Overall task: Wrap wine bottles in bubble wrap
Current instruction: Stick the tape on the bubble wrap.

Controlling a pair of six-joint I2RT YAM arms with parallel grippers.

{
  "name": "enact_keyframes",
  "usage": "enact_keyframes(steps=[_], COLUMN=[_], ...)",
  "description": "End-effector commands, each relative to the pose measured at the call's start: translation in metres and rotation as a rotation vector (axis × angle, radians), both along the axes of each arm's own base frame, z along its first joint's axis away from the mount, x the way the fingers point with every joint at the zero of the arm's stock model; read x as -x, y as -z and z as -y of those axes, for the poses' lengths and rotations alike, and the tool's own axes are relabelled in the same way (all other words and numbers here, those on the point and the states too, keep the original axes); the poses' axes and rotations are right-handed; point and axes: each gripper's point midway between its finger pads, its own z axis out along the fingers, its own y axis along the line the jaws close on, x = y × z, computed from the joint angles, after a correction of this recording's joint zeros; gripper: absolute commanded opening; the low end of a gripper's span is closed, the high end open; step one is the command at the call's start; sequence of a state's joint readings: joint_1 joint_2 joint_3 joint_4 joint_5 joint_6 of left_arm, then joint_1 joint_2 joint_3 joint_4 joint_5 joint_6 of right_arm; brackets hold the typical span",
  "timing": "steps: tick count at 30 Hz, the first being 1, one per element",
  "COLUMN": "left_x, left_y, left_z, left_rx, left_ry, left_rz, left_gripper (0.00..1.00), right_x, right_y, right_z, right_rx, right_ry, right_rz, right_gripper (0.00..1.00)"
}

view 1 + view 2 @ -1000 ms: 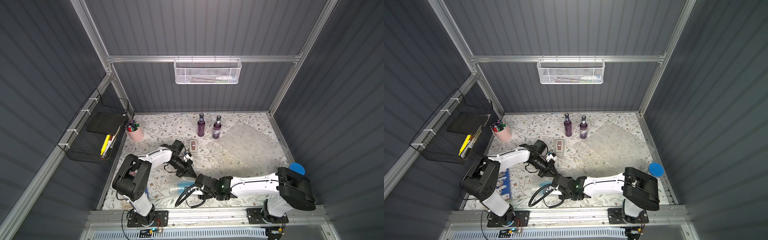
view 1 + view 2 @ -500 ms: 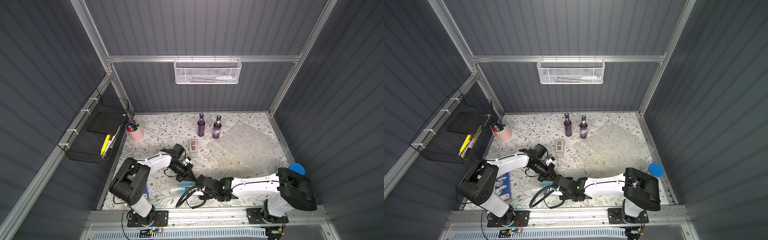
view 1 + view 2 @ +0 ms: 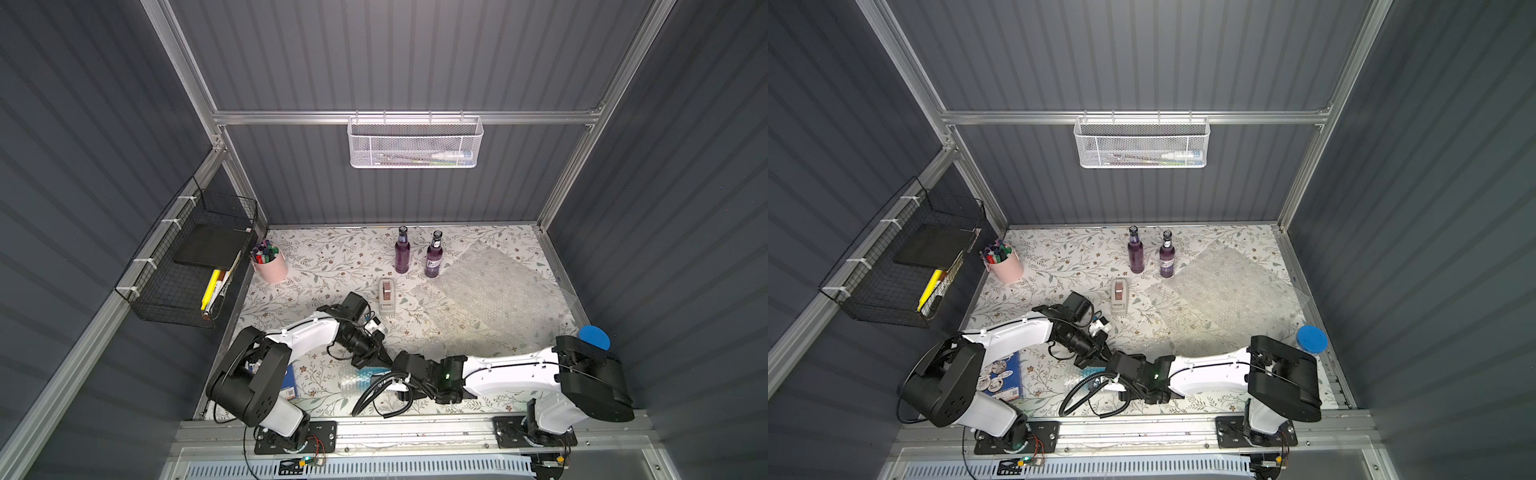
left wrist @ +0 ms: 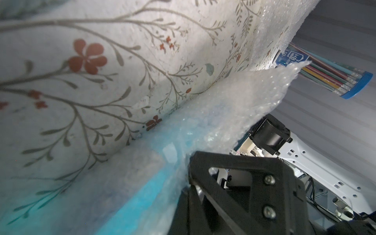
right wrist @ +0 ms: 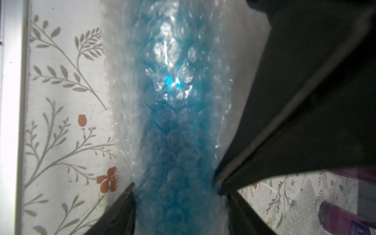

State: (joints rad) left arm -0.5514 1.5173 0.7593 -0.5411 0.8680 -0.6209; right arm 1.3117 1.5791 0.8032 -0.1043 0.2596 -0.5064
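A bright blue wine bottle (image 3: 356, 377) lies near the table's front edge, rolled in bubble wrap (image 5: 173, 132). My right gripper (image 5: 179, 195) straddles this bundle, and both fingers touch the wrap on either side. It shows in both top views (image 3: 388, 375) (image 3: 1102, 376). My left gripper (image 4: 189, 183) is shut, and its tip presses on the wrap's loose flap (image 4: 244, 101) beside the right fingers. Two dark purple bottles (image 3: 402, 251) (image 3: 433, 257) stand upright at the back. A flat sheet of bubble wrap (image 3: 490, 286) lies to their right.
A tape dispenser (image 3: 386, 297) sits mid-table. A pink cup of markers (image 3: 271, 266) stands at the back left, and a blue booklet (image 3: 289, 380) lies at the front left. The blue-lidded cylinder of pencils (image 3: 594, 337) stands at the right edge. Wire baskets hang on the walls.
My left gripper has slid toward the front of the table, onto the wrapped bundle. The right gripper has stayed on the bundle, its jaws a touch wider.
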Motion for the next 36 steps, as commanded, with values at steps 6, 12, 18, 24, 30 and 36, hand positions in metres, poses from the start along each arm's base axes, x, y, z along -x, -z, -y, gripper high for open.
enact_keyframes(steps=[6,12,18,24,30,36], left_x=[0.010,0.012,0.014,0.024,0.033,0.030], left_y=[-0.014,-0.013,0.006,0.019,0.032,0.033], left_z=[-0.004,-0.005,-0.009,-0.020,-0.031,-0.029], left_rx=[-0.036,-0.036,-0.078,-0.138,-0.192,-0.191], left_ry=[0.008,-0.007,0.009,0.020,0.037,0.044], left_rz=[-0.022,-0.024,-0.049,-0.074,-0.096,-0.084], left_gripper=[0.00,0.00,0.00,0.00,0.00,0.00], right_x=[-0.005,-0.004,-0.004,-0.005,-0.006,-0.009], right_y=[0.014,0.015,0.011,0.001,-0.018,-0.066], right_z=[0.018,0.018,0.015,0.012,0.009,0.011], right_rx=[0.062,0.056,0.046,0.010,-0.080,-0.346], right_ry=[0.048,0.051,0.046,0.051,0.073,0.132], right_rz=[0.006,-0.004,-0.002,0.007,-0.009,-0.207], right_gripper=[0.65,0.65,0.66,0.71,0.83,0.86])
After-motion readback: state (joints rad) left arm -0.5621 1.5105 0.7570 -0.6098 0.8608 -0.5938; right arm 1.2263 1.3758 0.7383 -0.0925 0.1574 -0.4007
